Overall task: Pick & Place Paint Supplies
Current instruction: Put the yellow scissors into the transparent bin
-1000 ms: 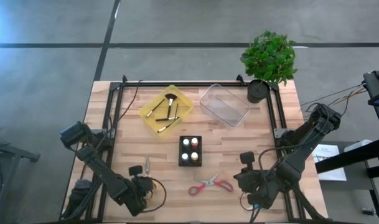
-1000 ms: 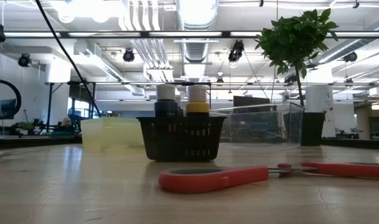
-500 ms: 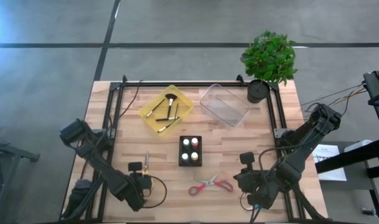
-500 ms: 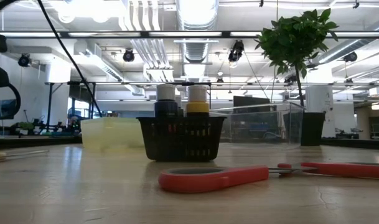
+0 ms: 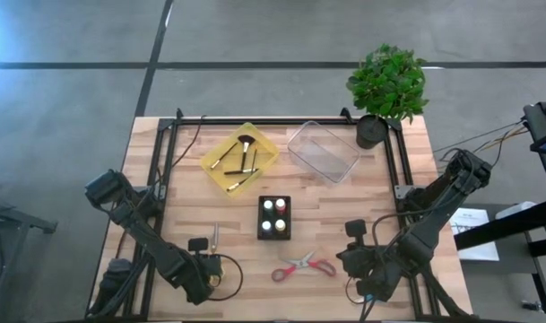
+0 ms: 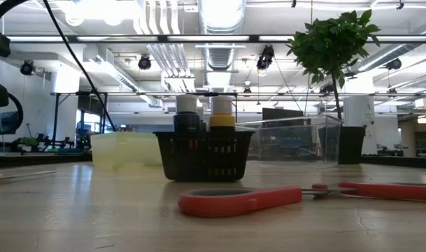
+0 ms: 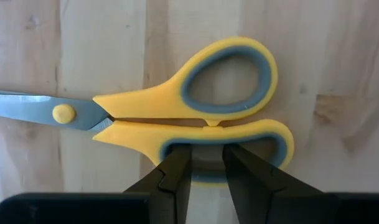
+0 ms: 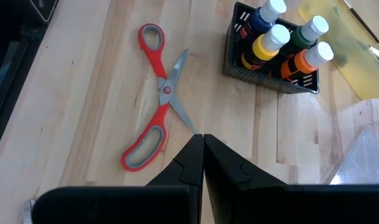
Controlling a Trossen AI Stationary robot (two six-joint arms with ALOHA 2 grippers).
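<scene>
Paint supplies partly sorted: brushes (image 5: 239,160) lie in the yellow tray (image 5: 262,144) at upper centre, bottles (image 5: 273,215) in the black basket (image 5: 273,236); clear bin (image 5: 345,167) looks empty. Red scissors (image 5: 303,266) and yellow scissors (image 7: 195,112) remain on the bench (image 5: 407,152). Left tool (image 7: 206,163), part open, is at the yellow scissors' lower handle loop, lower left; right tool (image 8: 203,155) clenched, holding nothing, near the red pair.

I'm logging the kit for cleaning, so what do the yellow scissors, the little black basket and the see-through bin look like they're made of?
Yellow scissors: glossy yellow handles, probably plastic, with matte grey-blue loop linings that look rubbery; dull grey blade, likely steel.
Black basket: slotted matte walls, probably moulded plastic.
Clear bin: transparent, thin-walled, with faint glints on the rim; likely clear plastic, though glass can't be ruled out.
</scene>
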